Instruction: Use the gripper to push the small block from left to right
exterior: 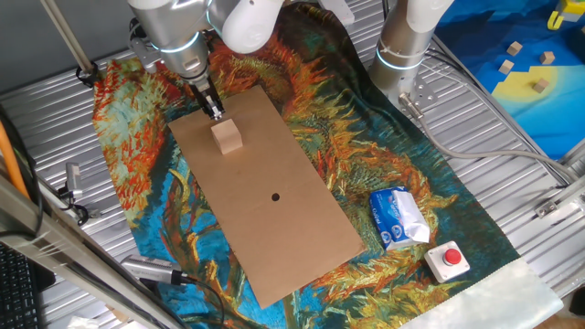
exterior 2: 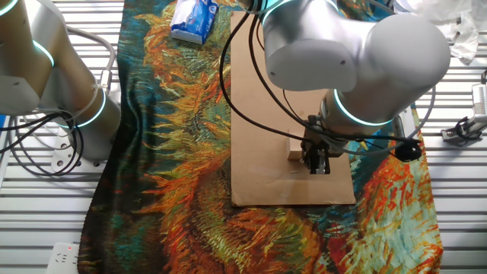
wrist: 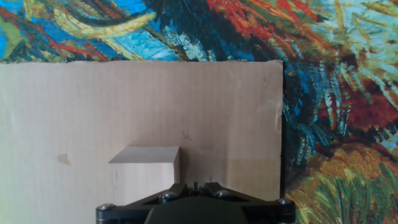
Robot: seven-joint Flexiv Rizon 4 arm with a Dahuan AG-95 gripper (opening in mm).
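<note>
Cardboard board (exterior: 274,196) lies flat on a bright painted-pattern cloth (exterior: 137,155), and the small block (exterior: 227,136) stands on it near the end closest to the arm. From one fixed view the gripper (exterior: 214,111) reaches down just beside the block, on the side toward the arm, its 2 black fingers drawn together with nothing between them; whether the tip actually touches the wood cannot be told. From the other fixed view the gripper (exterior 2: 316,163) sits right against the block (exterior 2: 295,150), which peeks out from behind the arm, near the board's (exterior 2: 259,114) short edge. In the hand view the block (wrist: 144,173) fills the lower middle, directly ahead of the black gripper body, on the plain board (wrist: 93,112) with a small pencil-like scribble near it that cannot be read.

A blue-white packet (exterior: 398,217) rests on the cloth beyond the board's far corner; its print is too small to read. A red button on a white base (exterior: 449,260) sits near it. 1 dark dot marks the board's middle
</note>
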